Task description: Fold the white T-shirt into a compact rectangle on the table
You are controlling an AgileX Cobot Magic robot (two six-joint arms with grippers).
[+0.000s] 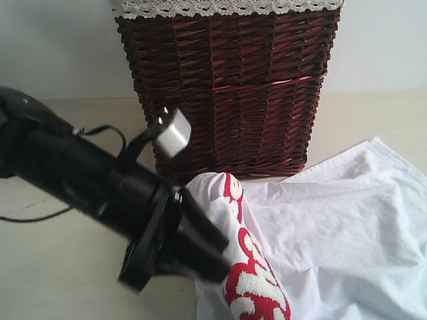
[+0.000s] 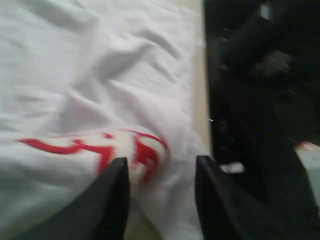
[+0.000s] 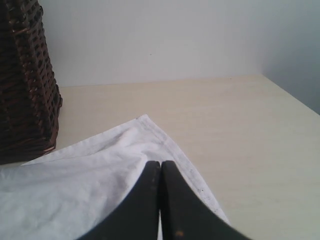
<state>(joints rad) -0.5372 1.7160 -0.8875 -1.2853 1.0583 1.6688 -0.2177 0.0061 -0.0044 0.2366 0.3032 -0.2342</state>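
Note:
The white T-shirt (image 1: 333, 227) lies rumpled on the table (image 1: 53, 267), spreading right from a raised fold that shows its red-outlined lettering (image 1: 253, 287). My left gripper (image 1: 221, 268) reaches in from the left and is in the air above the T-shirt. In the blurred left wrist view the left gripper (image 2: 161, 160) stands open, its fingers above a bunched fold of the T-shirt (image 2: 100, 75). My right gripper (image 3: 160, 162) is shut, tips together, well above the T-shirt (image 3: 75, 190), with a hemmed corner farther off. It is out of the exterior view.
A dark red wicker basket (image 1: 233, 87) with white lace trim stands at the back of the table, right behind the shirt and the left arm. It also shows as the basket (image 3: 25, 75) beside the shirt's corner. Bare table (image 3: 250, 125) extends to the wall.

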